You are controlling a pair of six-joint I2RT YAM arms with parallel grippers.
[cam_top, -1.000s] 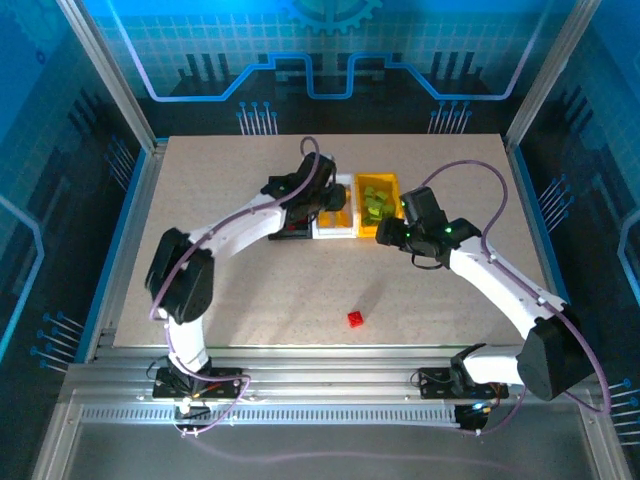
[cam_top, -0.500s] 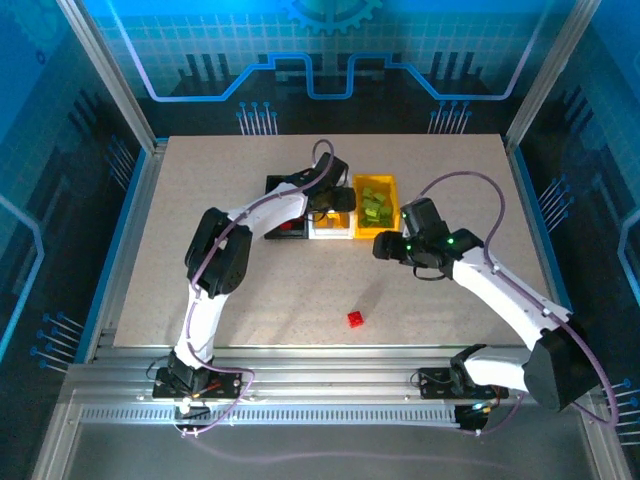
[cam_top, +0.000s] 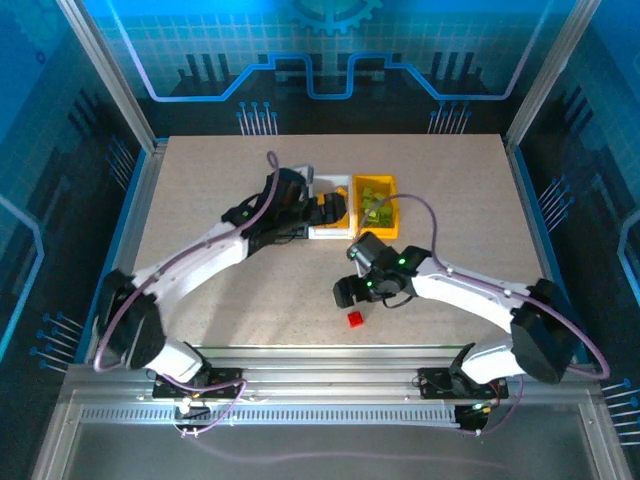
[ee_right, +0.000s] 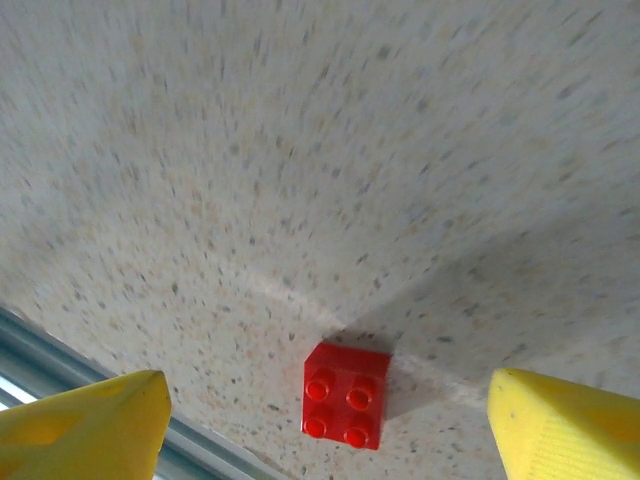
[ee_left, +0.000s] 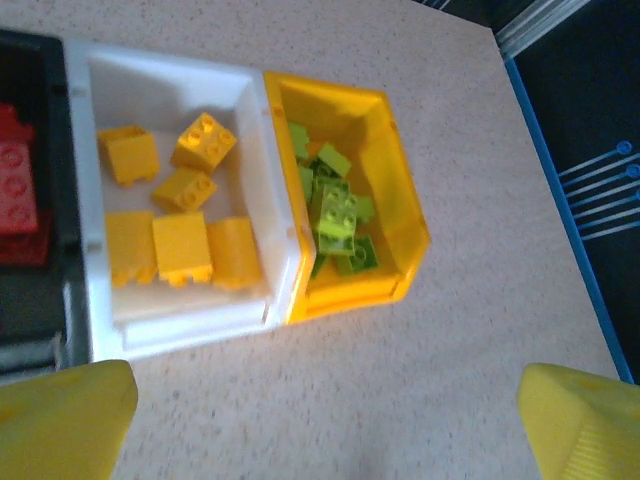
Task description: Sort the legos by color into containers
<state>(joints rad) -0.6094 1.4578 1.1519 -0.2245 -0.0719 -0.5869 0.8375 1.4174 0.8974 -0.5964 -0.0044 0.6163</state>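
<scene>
One red lego (ee_right: 345, 395) lies alone on the table (cam_top: 250, 300) near the front edge. It also shows as the red lego (cam_top: 355, 319) in the top view. My right gripper (ee_right: 325, 385) hovers open just above it, one yellow finger (ee_right: 80, 425) on each side, not touching; from above, the right gripper (cam_top: 345, 294) is just beyond the brick. The black bin (ee_left: 30, 300) holds red bricks, the white bin (ee_left: 180, 320) yellow-orange bricks, the yellow-orange bin (ee_left: 400, 200) lime green bricks. My left gripper (ee_left: 325, 430) is open and empty above the white bin.
The bins stand in a row at the table's middle back, with the yellow-orange bin (cam_top: 380, 183) at the right end and the left arm (cam_top: 200, 255) lying over the black one. A metal rail (ee_right: 60, 350) runs along the front edge close to the red brick.
My left gripper opened over the white bin and rose a little. My right arm swung from beside the yellow-orange bin down to the red brick, jaws widening.
</scene>
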